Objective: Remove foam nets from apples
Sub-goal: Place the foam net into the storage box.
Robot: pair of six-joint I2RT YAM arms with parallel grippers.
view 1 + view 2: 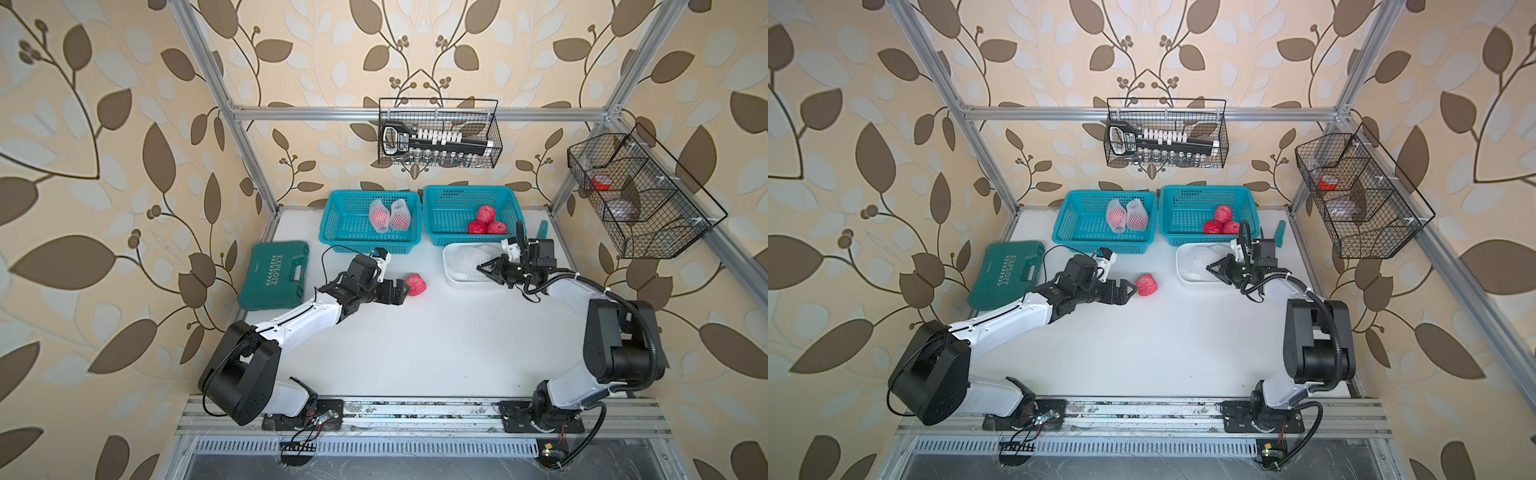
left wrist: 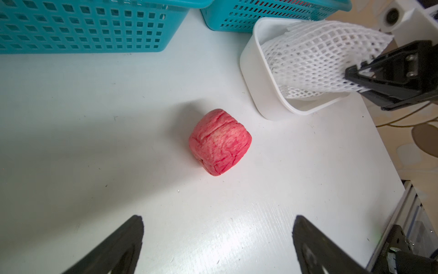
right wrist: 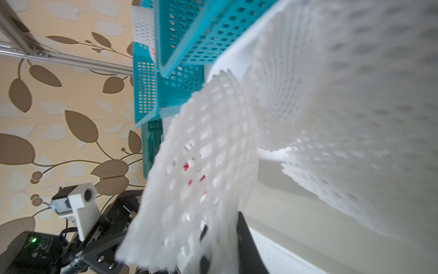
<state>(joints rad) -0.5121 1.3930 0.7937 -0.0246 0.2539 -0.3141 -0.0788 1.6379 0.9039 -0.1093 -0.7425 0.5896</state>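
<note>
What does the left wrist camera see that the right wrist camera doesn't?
Only the left wrist view shows the whole bare apple lying on the table, ahead of the open left gripper. Only the right wrist view shows the green tool case and the left arm's camera. Both show the foam net pinched by the right gripper, the teal baskets and the white tray.

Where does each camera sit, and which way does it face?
Both top views: overhead, looking down on the white table, left arm and right arm showing.
Left wrist: behind the open left hand, facing the bare red apple.
Right wrist: behind the right hand, shut on a white foam mesh net.
Shared: both wrist views show that net.
</note>
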